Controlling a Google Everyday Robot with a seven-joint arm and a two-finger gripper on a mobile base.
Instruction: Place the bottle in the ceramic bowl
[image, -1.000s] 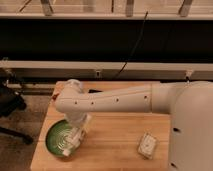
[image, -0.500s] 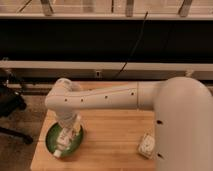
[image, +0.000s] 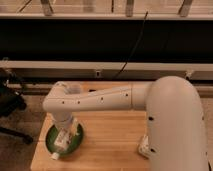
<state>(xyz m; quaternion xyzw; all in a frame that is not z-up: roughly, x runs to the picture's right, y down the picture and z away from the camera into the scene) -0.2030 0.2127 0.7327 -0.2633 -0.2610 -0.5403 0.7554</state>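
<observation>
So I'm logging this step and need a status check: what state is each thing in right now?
Bottle: held tilted above the bowl, cap end over the near rim.
Bowl: upright on the table, beneath the bottle.
Gripper: low over the bowl, at the bottle.
Packet: on the table at the right, partly hidden by the arm.
Table: carrying bowl and packet.

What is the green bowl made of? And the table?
The green bowl, under the gripper with the bottle, looks like glazed ceramic: smooth with a slight sheen. The table looks like wood: warm tan planks with faint seams.
</observation>
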